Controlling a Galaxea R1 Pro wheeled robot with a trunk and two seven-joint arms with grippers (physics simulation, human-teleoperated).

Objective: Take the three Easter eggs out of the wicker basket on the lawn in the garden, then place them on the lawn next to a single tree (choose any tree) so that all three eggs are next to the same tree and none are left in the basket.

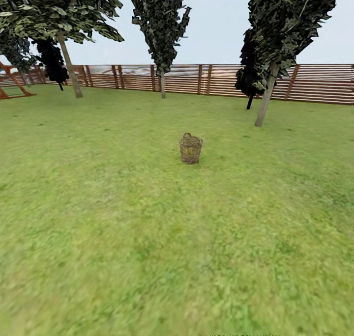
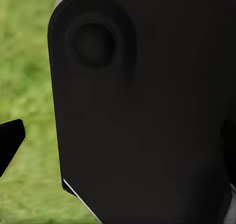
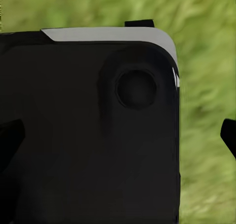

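You face the lawn (image 1: 147, 238), the fence (image 1: 196, 79) along the frame's top, trees including one (image 1: 265, 98) at upper right. The wicker basket (image 1: 190, 149) stands just above centre. Wrist views show dark housing (image 2: 147, 111) over grass; you cannot tell either gripper's state.

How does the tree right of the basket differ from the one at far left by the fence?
The right tree stands nearer the wicker basket, and its trunk leans rightward toward the top. The far-left tree stands farther back by the fence, its trunk leaning leftward and its crown lighter and broader. Both have pale trunks and speckled dark leaves.
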